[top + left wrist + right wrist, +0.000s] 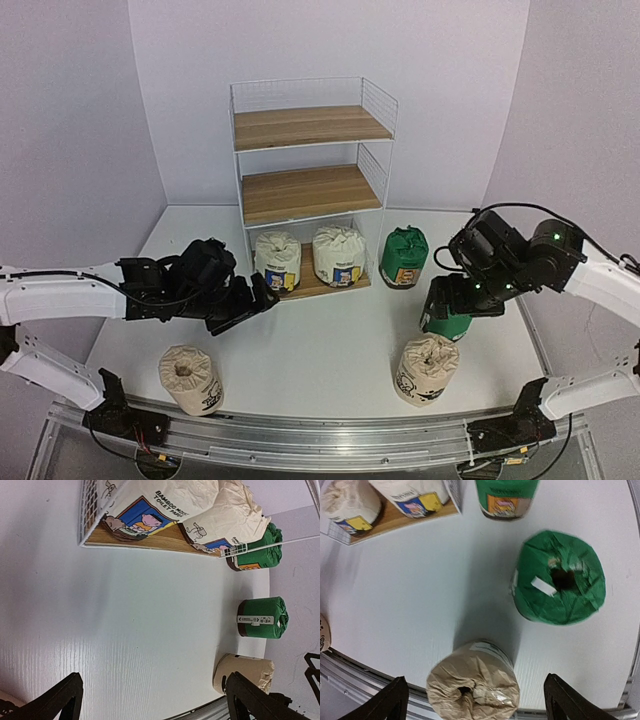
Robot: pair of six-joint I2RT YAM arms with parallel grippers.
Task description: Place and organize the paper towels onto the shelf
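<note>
- Right gripper (475, 680) is hovering over the right side of the table (330, 340), fingers spread wide with nothing between them.
- Near green roll (559, 577) is standing upright just below it, gathered top up. Right beige roll (427, 370) is sitting close by, towards the arm bases, not touching it.
- Left gripper (152, 682) is hanging low in front of the shelf (310, 125), jaws fully apart and carrying nothing.
- Two white rolls (278, 260) are sitting side by side on the bottom board (312, 287). Far green roll (404, 257) is standing on the table just outside the right mesh. Left beige roll (190, 380) is waiting near the left base.
- Reading: the right arm is probably lining up on the near green roll.
- Doing it well means centring over the roll first, then coming down with one finger on each side of the squat body, below the gathered top, where the loose wrap looks likely to slip.
- Closing gently, since the roll looks soft and will probably be squashing.
- Minding the right beige roll, which a descending finger could be tipping.
- Entering the shelf through the open front and setting the roll to one side of the bare middle board (310, 192), leaving room for its green partner.
</note>
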